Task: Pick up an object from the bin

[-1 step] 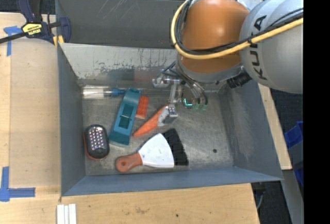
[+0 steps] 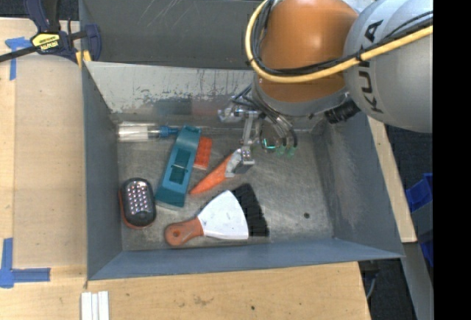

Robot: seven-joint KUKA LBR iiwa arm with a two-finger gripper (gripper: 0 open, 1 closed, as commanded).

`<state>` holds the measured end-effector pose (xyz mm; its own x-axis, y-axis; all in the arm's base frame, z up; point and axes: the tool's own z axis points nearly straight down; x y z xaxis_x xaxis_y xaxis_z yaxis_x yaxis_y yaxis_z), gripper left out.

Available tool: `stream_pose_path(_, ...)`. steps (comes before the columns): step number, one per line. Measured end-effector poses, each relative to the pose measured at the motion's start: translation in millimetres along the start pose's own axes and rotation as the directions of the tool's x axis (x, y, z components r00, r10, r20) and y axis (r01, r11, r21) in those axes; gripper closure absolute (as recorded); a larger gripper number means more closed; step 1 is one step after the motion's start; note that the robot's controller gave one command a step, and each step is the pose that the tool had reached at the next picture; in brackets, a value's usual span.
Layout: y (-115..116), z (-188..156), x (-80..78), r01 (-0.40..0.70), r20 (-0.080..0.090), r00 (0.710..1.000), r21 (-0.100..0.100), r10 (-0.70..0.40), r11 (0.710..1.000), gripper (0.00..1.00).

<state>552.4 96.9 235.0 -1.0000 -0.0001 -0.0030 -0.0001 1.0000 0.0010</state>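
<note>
Beneath the orange wrist cover [image 2: 309, 39], poising the claw [image 2: 241, 158] at the orange carrot-shaped piece [image 2: 210, 180] lying mid bin [image 2: 346, 186], failing to tell clenched from released, likely needing centring across its tip.

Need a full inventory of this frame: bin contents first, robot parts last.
bin: 1, grey metal, middle of view
tube: 1, clear with a blue end, back left of the floor
teal tool: 1, teal, left of centre
block: 1, orange-red, against the teal tool's right side
carrot: 1, orange, centre, right end by the hand
brush: 1, white body, black bristles, brown handle, front centre
oval thing: 1, dark with a dotted face, front left
green bit: 1, green, right of the hand; can't tell if it is a loose thing or a robot part
arm: 1, grey, entering from the right
wrist cover: 1, orange, above the bin's back
cable: 1, yellow, looped round the cover
hand: 1, metal, over the carrot's right end
</note>
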Motion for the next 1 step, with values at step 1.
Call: stream_pose_path(1,16.4,83.9,-11.1,-0.192,-0.003,0.981,0.001,0.192,0.981,1.00)
